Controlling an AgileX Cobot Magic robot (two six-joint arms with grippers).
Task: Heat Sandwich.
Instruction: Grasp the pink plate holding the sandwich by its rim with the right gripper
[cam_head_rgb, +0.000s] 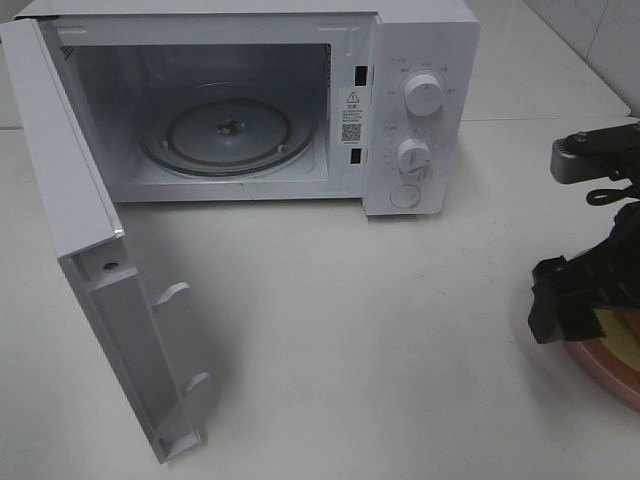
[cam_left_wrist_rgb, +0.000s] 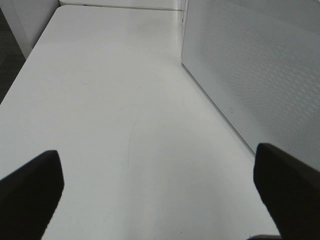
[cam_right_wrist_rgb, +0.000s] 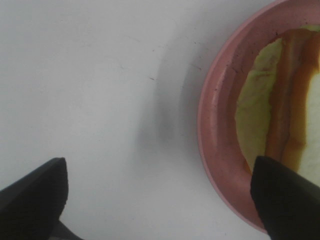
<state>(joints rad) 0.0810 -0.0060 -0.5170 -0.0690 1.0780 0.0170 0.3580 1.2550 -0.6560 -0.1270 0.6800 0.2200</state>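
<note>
On pink plate (cam_right_wrist_rgb: 220, 130), sandwich (cam_right_wrist_rgb: 277, 100) (partly cut off) lies.

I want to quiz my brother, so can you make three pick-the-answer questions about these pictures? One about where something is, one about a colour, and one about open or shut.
1. The microwave has its door: A shut, B wide open, C missing.
2. The sandwich lies: A inside the microwave, B on top of the microwave, C on a plate.
3. The plate is: A pink, B blue, C green.

Answers:
1 B, the door swings out to the side, so the glass turntable shows.
2 C, the right wrist view shows it resting on the plate.
3 A, its rim is plainly pink.
</note>
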